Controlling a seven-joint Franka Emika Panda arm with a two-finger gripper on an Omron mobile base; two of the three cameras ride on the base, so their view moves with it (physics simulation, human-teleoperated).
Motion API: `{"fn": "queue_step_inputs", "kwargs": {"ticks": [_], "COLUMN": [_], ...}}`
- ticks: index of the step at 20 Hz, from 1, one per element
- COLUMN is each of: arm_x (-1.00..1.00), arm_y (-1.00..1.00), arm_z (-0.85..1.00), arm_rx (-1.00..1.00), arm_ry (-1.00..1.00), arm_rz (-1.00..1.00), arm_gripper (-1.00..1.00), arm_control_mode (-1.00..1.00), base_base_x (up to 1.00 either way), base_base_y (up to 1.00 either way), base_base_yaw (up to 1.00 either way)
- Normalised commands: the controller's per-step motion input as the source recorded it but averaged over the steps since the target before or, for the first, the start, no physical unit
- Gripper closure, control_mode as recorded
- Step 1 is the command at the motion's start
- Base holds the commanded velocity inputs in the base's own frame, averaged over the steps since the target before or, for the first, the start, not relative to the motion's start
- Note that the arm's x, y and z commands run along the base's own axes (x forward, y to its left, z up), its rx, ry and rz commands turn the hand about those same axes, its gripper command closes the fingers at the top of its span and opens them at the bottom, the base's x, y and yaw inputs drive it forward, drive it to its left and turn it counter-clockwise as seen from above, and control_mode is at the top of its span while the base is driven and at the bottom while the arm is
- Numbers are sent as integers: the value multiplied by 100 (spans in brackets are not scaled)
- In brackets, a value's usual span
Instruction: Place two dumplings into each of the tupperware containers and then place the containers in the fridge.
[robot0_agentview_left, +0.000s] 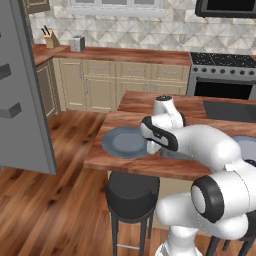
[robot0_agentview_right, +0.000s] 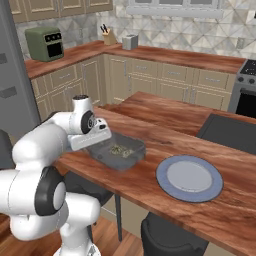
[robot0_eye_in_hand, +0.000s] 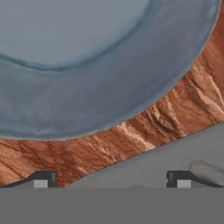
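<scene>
pincer (robot0_eye_in_hand: 112, 179) open | over container (robot0_agentview_right: 117, 151) rim | beside plate (robot0_eye_in_hand: 87, 65)

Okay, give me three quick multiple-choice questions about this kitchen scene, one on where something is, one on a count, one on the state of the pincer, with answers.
1. Where is the clear container holding the dumplings?
A. on the wooden counter
B. on the floor
C. in the fridge

2. How many round blue-grey plates are on the counter?
A. none
B. two
C. five

3. What state is the pincer in?
A. shut on a plate
B. shut on a dumpling
C. open

Answers: 1 A, it sits on the wood beside the arm. 2 B, one plate at the left and another plate at the right. 3 C, its tips stand wide apart, holding nothing.
</scene>
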Motion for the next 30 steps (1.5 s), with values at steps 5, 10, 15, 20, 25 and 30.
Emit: {"fn": "queue_step_inputs", "kwargs": {"ticks": [5,10,15,20,25,30], "arm_x": [-53,-3,-4,-64,-68,-89], "arm_y": [-73,-44,-14,0,7,61], "arm_z": [-21,-42,-21,32,60,62], "arm_rx": [15,7,1,0,-6,-42], "arm_ry": [-7,1,3,-17,-20,-6], "arm_rz": [2,1,2,3,7,33], "arm_gripper": [100,100,100,100,100,100], "arm_control_mode": [-100,-100,-100,-100,-100,-100], "base_base_x": [0,0,0,0,0,0], "base_base_y": [0,0,0,0,0,0], "base_base_yaw": [0,0,0,0,0,0]}}
